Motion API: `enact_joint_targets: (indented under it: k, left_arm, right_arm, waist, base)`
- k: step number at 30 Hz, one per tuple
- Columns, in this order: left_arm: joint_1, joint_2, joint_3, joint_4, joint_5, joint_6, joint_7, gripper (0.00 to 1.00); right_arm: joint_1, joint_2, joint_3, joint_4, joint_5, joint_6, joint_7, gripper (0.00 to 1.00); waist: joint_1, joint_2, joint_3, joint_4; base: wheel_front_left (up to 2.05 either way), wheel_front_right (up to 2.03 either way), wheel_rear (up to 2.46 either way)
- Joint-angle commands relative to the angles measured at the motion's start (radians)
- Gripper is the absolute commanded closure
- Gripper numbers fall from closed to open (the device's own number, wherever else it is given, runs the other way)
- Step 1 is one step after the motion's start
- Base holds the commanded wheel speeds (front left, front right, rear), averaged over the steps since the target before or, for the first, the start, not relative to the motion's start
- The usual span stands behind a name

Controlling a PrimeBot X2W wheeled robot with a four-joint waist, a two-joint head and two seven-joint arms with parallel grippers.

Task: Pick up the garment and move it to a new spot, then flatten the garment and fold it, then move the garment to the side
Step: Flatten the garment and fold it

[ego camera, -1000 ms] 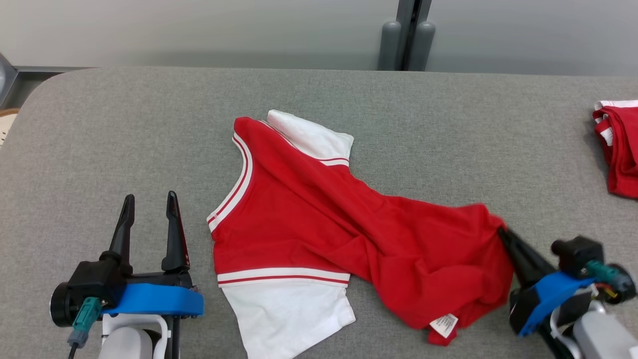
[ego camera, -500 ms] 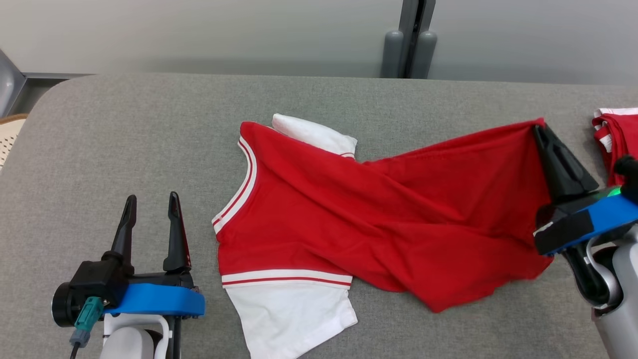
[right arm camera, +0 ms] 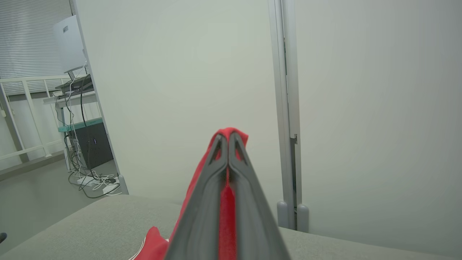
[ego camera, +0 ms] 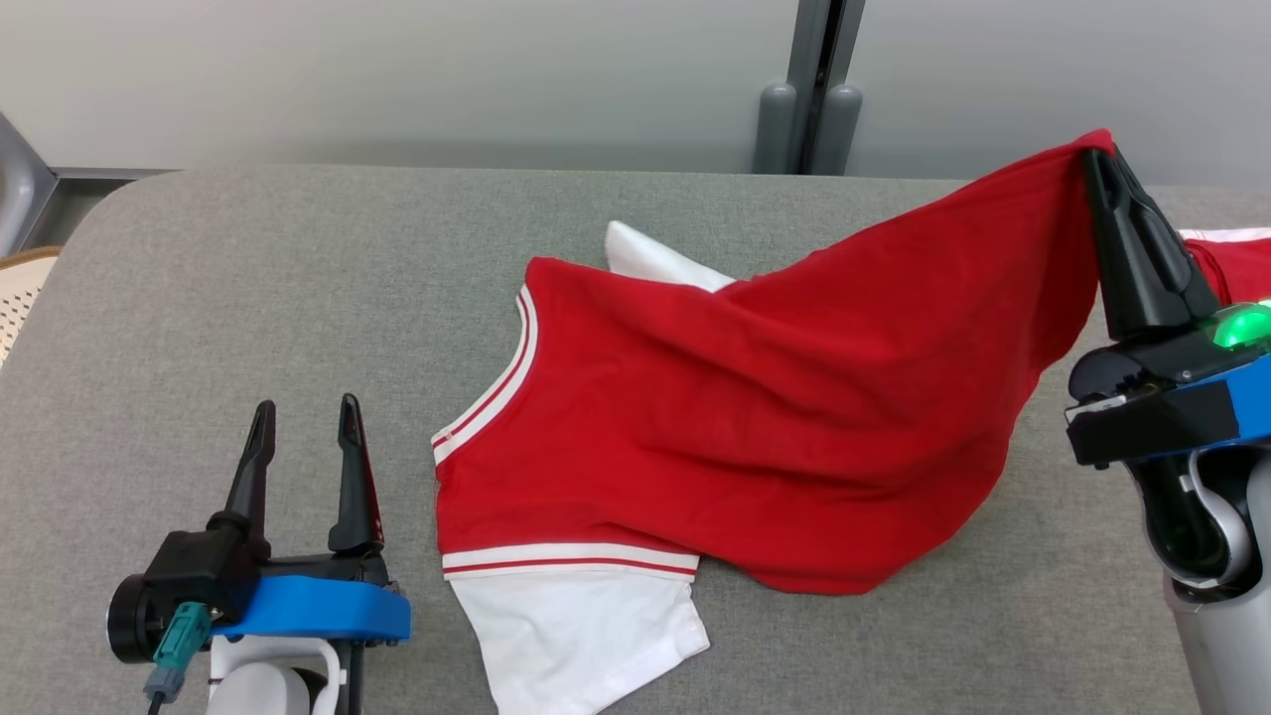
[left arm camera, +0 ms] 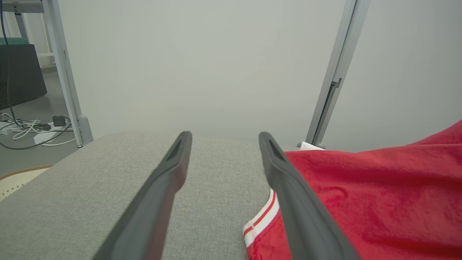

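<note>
A: Which step is in hand, do you think?

B: I judge it is the flattening. The right gripper (ego camera: 1097, 159) has its jaws pressed together on a corner of the garment (ego camera: 695, 427) and holds that corner in the air above the far right part of the tabletop (ego camera: 248, 298). The red body hangs down from there to the middle of the tabletop, where the collar (ego camera: 487, 397) lies flat. One white sleeve (ego camera: 576, 636) reaches the near edge.

A: And the left gripper (ego camera: 305, 407)?

B: It is toward the near left corner, near the collar side, with its jaws wide apart and nothing between them.

A: What does the next move call for?

B: Probably to carry the held corner outward toward the right edge and lower it, so that the cloth lands without wrinkles. The left one could pin the collar side, otherwise the whole garment may slide.

A: And the surface, the room?

B: Grey woven fabric, padded as it seems, with rounded corners. A second red garment (ego camera: 1236, 268) lies at the right edge. Behind the far edge stands a pale wall (ego camera: 397, 79) with a grey post (ego camera: 814, 99). Cables (left arm camera: 29, 126) lie on the floor (left arm camera: 21, 155) beyond the left edge.
</note>
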Motion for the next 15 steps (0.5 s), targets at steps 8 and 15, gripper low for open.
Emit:
enact_joint_targets:
  k: [8,15]
  left_arm:
    - [0.001,-0.001,0.001,-0.002,-0.003,0.001,-0.003,0.00]
    - [-0.023,-0.001,-0.004,-0.009,-0.007,-0.002,-0.003,0.00]
  right_arm:
    - [0.019,0.029,-0.011,-0.064,-0.050,0.000,0.041,1.00]
    - [-0.055,0.036,-0.017,0.018,-0.074,0.000,0.036,1.00]
  waist:
    - [0.0000,0.0000,0.002,-0.001]
    - [0.0000,0.0000,0.033,0.001]
  base:
    - [0.00,0.00,0.00]
    - [0.00,0.00,0.00]
